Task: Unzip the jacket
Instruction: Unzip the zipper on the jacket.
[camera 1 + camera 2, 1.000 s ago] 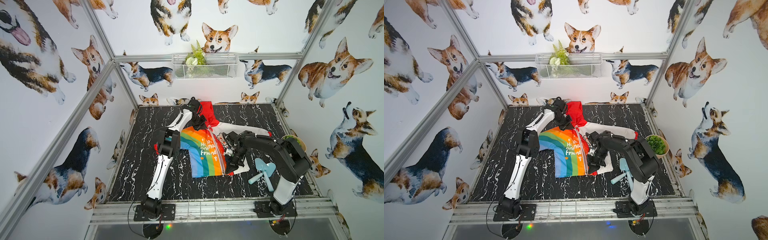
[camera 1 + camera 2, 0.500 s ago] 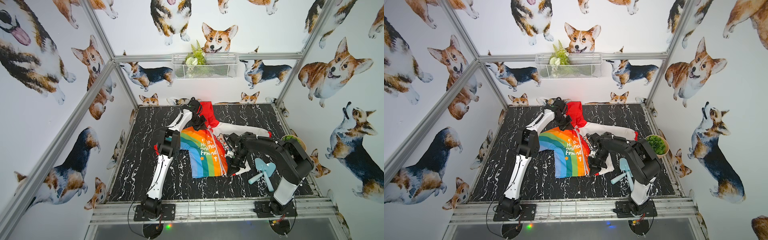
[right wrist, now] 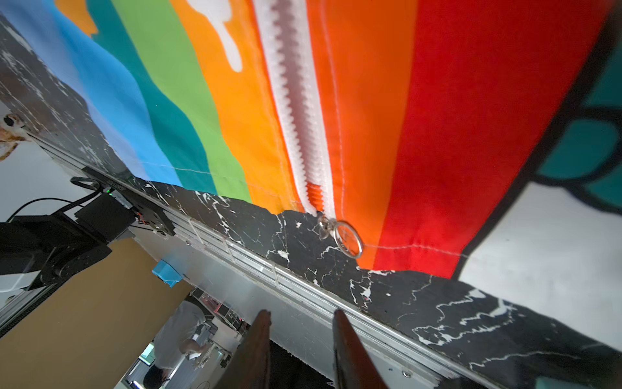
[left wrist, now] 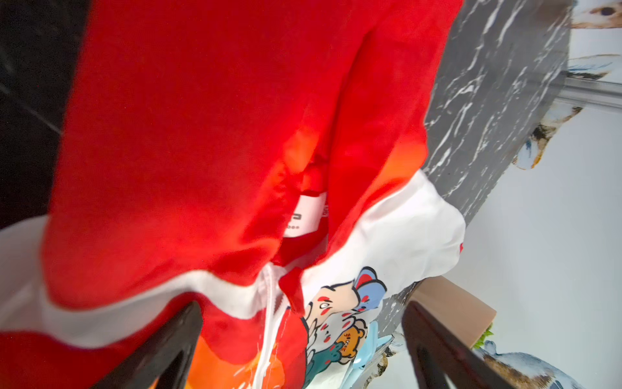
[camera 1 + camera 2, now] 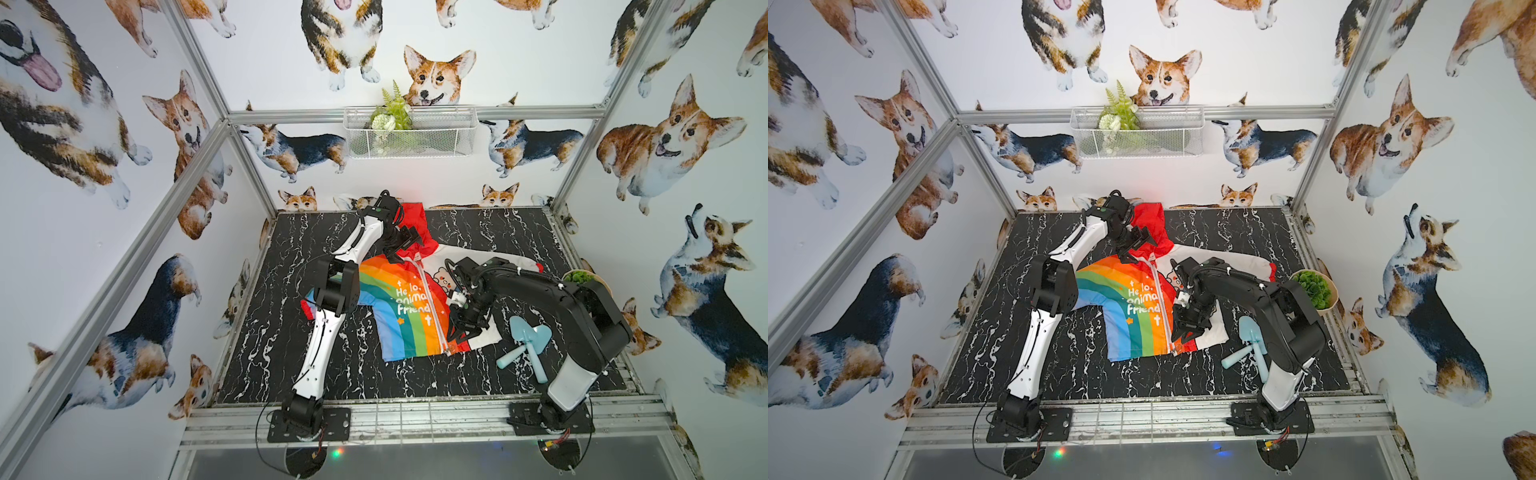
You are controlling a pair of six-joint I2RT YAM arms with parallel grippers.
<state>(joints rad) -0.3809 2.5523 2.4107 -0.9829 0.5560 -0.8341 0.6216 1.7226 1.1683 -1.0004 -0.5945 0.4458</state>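
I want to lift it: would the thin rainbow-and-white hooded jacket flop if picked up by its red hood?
Probably floppy: the thin rainbow-and-white hooded jacket lies in soft wrinkles on the black marble table. Likely light, as the cloth looks thin. Its small metal zipper ring at the hem might dangle.

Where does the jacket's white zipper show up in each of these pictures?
Both top views: the zipper runs down the middle of the jacket.
Left wrist: its top end, just below the red hood.
Right wrist: its lower end, teeth parted, ring pull at the hem.
Shared landmark: the black marble table, in all views.
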